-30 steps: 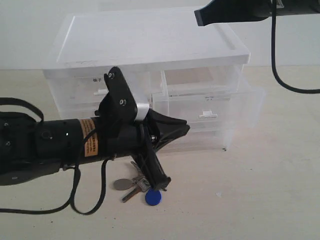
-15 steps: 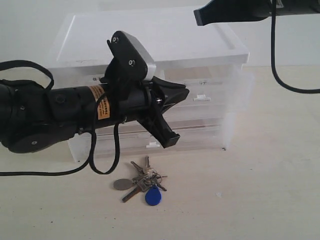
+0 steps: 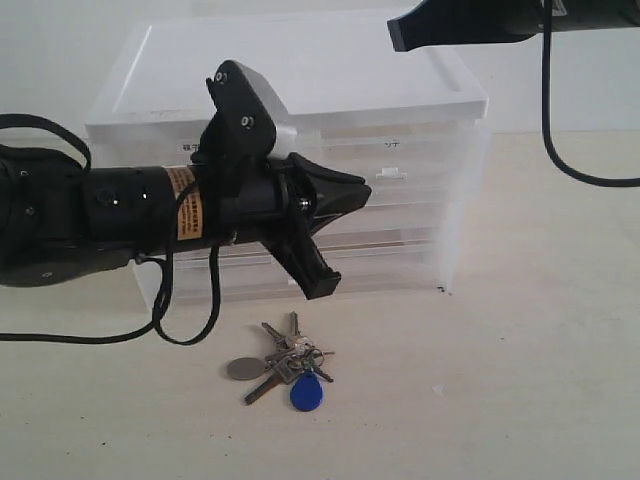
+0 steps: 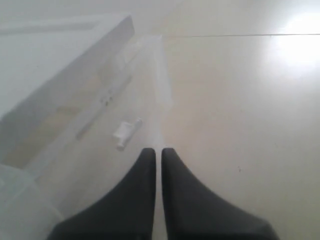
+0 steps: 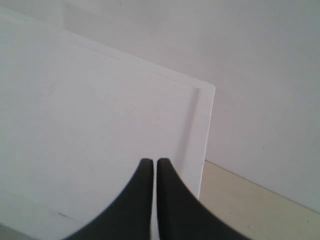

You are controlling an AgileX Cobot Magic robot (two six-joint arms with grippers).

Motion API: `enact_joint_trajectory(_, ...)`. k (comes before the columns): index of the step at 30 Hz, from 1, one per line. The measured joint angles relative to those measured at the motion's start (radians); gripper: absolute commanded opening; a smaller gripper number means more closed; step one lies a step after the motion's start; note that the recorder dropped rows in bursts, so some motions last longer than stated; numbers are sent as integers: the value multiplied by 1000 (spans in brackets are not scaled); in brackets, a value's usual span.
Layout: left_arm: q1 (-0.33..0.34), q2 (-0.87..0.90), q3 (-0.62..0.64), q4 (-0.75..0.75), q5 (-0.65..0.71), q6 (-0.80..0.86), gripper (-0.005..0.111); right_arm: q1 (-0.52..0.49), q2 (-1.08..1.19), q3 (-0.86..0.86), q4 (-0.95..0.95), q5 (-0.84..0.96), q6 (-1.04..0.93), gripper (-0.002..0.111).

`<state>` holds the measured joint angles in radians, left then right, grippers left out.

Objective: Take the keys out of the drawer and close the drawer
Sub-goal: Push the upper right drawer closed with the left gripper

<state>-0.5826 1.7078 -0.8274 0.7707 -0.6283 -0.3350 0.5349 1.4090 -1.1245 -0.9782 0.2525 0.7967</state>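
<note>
From the left of the frame the left arm reaches across in front of the plastic cabinet (image 3: pixel 300 70), and its left pincer (image 3: pixel 360 188) has its fingers pressed together with nothing between them, the tips pointing at the front of the drawer (image 3: pixel 410 190). Whether they touch it is hard to tell. Below, at lower centre, the keys (image 3: pixel 285 362) lie on the tabletop (image 3: pixel 540 350) just in front of the cabinet, blue fob (image 3: pixel 306 396) nearest the camera, so that part of the task looks done. Right of the pincer tips, the drawer's small white handle (image 3: pixel 395 172) sits just ahead of the cabinet front, and the drawer still sticks out a little. The closing step seems to be still under way. The next move probably calls for pushing the drawer further in with the left arm without catching the handle or sweeping the keys. At upper right the right pincer (image 3: pixel 398 32) hangs above the cabinet top, fingers together and empty.
</note>
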Motion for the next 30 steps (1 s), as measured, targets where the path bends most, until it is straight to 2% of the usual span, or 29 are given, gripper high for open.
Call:
enact_joint_trajectory(2, 0, 16, 2, -18, 12, 33, 5, 0, 0, 0, 0, 0, 0, 0)
enact_joint_trajectory(5, -2, 60, 2, -173, 22, 167, 5, 0, 0, 0, 2, 0, 0, 0)
enact_joint_trajectory(9, -4, 98, 2, -269, 29, 259, 5, 0, 0, 0, 8, 0, 0, 0)
enact_joint_trajectory(15, -10, 107, -32, -491, 51, 402, 5, 0, 0, 0, 13, 0, 0, 0)
enact_joint_trajectory(30, -10, 109, -93, -560, 23, 447, 5, 0, 0, 0, 32, 7, -11, 0)
